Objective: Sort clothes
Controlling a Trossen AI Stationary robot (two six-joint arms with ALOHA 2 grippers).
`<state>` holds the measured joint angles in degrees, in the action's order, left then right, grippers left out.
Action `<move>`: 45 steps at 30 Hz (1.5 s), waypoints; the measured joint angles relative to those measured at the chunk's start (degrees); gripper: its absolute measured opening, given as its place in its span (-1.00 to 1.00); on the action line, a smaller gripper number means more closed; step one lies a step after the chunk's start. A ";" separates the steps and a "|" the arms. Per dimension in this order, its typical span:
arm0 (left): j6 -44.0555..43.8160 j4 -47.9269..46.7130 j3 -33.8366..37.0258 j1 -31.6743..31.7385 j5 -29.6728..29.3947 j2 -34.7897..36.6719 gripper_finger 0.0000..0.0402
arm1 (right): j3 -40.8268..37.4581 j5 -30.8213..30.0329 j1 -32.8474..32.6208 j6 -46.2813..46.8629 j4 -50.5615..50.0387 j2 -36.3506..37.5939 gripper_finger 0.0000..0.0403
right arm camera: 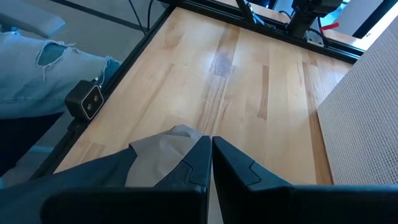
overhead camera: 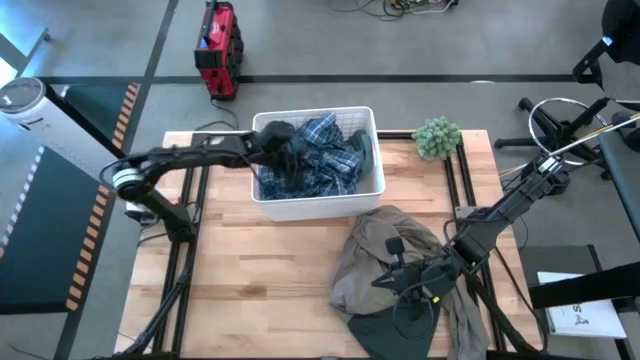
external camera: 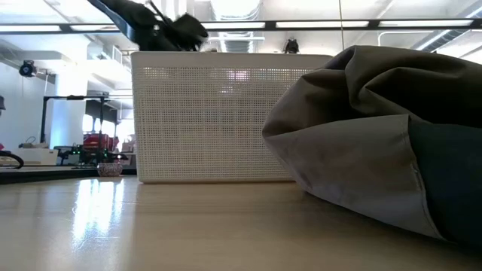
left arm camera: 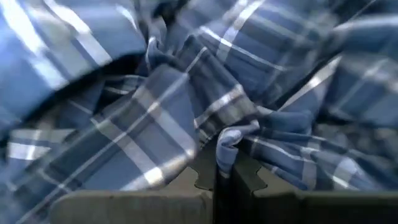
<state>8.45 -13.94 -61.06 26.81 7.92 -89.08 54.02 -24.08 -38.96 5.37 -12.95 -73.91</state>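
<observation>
Wood in pale planks forms the table (overhead camera: pixel 260 270), the largest thing here. At its six o'clock edge a taupe garment (overhead camera: pixel 385 255) lies heaped over a dark tee (overhead camera: pixel 385 335) — soft, limp cloth that I judge light and best pinched at a raised fold. At twelve o'clock stands the white bin (overhead camera: pixel 318 205), stiff perforated plastic, holding the plaid shirt (overhead camera: pixel 330 155), crumpled and supple. The left gripper (overhead camera: pixel 283 152) is down in the bin, its fingers (left arm camera: pixel 227 155) clamped together on a ridge of plaid. The right gripper (overhead camera: pixel 392 281) hovers over the taupe heap at five o'clock, fingers (right arm camera: pixel 202 165) together, holding nothing.
</observation>
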 joint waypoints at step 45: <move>3.30 8.21 -9.40 0.89 -0.44 -2.85 -0.66 | 0.00 -0.01 0.00 -1.09 -0.01 0.00 -1.00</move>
<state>11.75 -5.74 -70.46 27.70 7.49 -91.93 54.02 -24.10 -38.96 4.27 -12.96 -73.91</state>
